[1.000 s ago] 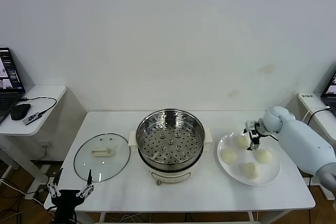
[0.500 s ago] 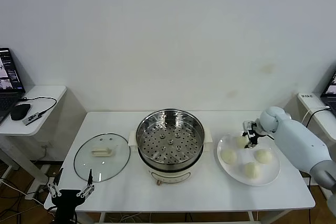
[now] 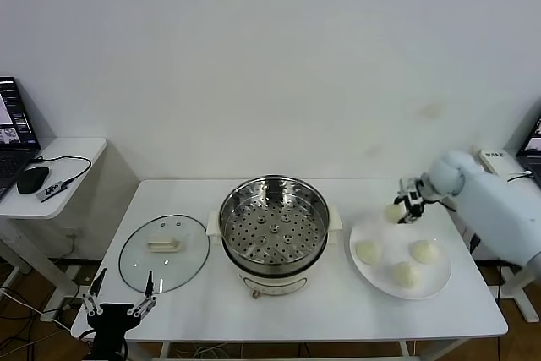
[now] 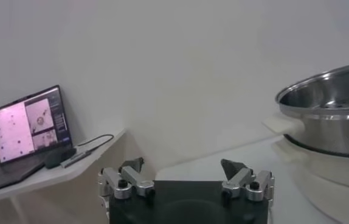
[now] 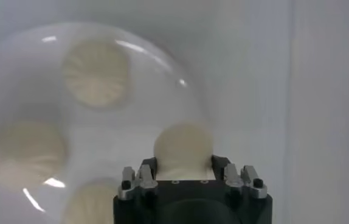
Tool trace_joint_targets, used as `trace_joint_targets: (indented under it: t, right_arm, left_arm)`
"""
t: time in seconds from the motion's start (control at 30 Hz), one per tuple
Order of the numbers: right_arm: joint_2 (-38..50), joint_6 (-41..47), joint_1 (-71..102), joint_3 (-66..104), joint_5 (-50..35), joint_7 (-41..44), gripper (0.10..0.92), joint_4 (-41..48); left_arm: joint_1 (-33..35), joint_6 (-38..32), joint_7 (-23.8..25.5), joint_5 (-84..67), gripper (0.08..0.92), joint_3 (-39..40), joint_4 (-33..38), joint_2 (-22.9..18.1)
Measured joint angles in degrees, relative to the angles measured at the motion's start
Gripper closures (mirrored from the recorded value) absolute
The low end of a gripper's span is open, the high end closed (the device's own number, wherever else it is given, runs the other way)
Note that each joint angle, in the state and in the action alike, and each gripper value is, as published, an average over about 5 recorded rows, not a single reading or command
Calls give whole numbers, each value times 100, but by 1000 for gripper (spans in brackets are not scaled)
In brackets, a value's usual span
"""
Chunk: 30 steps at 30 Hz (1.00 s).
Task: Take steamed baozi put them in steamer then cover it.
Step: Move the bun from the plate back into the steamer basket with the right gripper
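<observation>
Starting nearest the robot: left gripper point(image 3: 118, 306) parked high off the front edge of the bench point(image 3: 321, 310), jaws spread wide, nothing between them. It takes no part at present.

On the bench, left side, the cover point(image 3: 164, 252) lies flat, handle up, just beside the steamer point(image 3: 274, 231) and not on it. Steamer sits mid-bench, perforated tray bare, no buns inside.

Right side, white plate point(image 3: 435, 281) carries three baozi point(image 3: 406, 274) resting apart from one another. Right wrist view shows the same three below on the plate.

Above the plate's far edge, right gripper point(image 3: 409, 205) has its jaws closed on a fourth baozi point(image 5: 183, 146); in the head view this bun sits at the jaw tips, clear of the plate, toward the steamer side. Grip looks to be across the bun's sides, with its rounded top showing beyond the jaws.

Judgement: step in hand is the first transfer, bun lifted, carry to the steamer not yet made. Next move calls for a sideways carry over the steamer's rim, lowering to the tray, then release. Soft dough; a hard squeeze could dent it. Three more buns to go, then the cover.
</observation>
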<state>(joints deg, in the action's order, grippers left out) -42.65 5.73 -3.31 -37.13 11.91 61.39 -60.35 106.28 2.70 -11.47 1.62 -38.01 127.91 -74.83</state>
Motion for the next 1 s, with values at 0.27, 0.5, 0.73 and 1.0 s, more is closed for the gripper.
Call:
trace_joint_targets:
  t: [0.27, 0.5, 0.73, 1.0]
  right_arm:
    - [162, 173, -1234, -900, -986, 7, 457, -781]
    - [-190, 171, -2192, -1758, -1755, -138, 457, -1287]
    - [-852, -23, -2623, -2434, -2143, -304, 457, -1516]
    - [-1590, -537, -2726, -3084, -2066, -503, 457, -1579]
  left_arm:
    - [-80, 13, 7, -15, 177, 83, 2, 67]
    - [-144, 15, 19, -77, 177, 46, -30, 127]
    - [-207, 15, 31, -99, 177, -5, -53, 181]
    - [-237, 15, 35, -94, 177, -3, -42, 128]
